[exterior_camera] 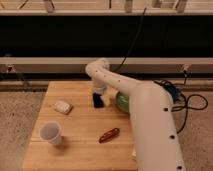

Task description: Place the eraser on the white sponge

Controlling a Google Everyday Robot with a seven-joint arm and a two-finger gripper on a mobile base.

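Note:
The eraser [97,102] is a small black slab near the middle back of the wooden table [80,145]. My gripper [98,95] reaches down at it from the white arm and sits right on top of it. The white sponge [62,106] is an off-white block lying on the table to the left of the eraser, apart from it. I cannot tell whether the eraser rests on the table or is lifted.
A white paper cup [51,133] stands at the front left. A reddish-brown elongated object [108,135] lies at the front middle. A green bowl [122,102] sits to the right of the gripper, partly hidden by my arm. Cables lie on the floor at the right.

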